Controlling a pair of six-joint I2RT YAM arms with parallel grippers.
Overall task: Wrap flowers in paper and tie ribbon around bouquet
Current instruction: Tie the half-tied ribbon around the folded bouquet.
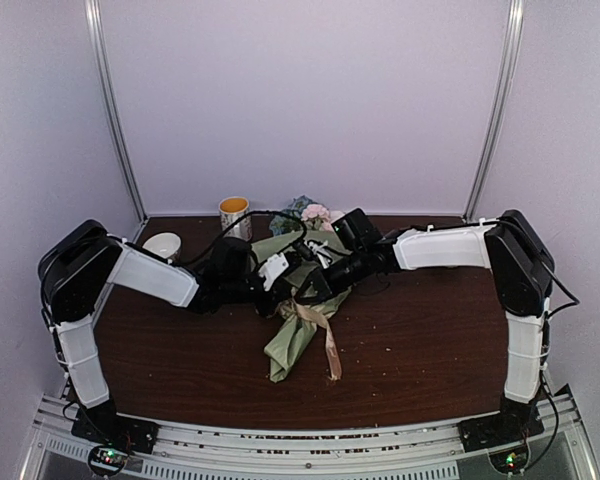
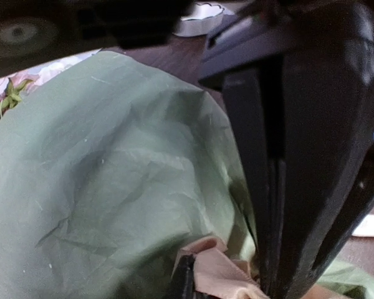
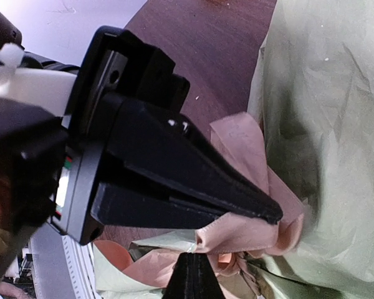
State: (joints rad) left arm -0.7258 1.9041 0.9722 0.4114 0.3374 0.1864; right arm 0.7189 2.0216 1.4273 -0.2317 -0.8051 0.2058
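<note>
The bouquet, a cone of crumpled sage-green paper [image 1: 292, 345], is laid on the dark brown wooden desk [image 1: 430, 340], narrow end toward the arm bases, with pink and white blooms [image 1: 315, 213] at the far, wide end. A flat beige-tan ribbon [image 1: 313, 312] is wrapped around the cone's middle in loose loops, and one tail is trailed onto the desk on the near side. Both arms are brought together over that spot. On the left gripper [image 3: 269, 215] the jaws are seen together in the right wrist view, tapered to one tip that is clamped on a bunched fold of the ribbon, right against the paper. On the right gripper [image 2: 271, 281] the jaws are pressed flat against each other, with the tips pushed down among the ribbon folds just beside the paper. Whether ribbon is caught between them cannot be told. A white mug with a yellow inside [image 1: 235, 212] and a white bowl [image 1: 163, 243] are set at the far edge, left of the blooms.
</note>
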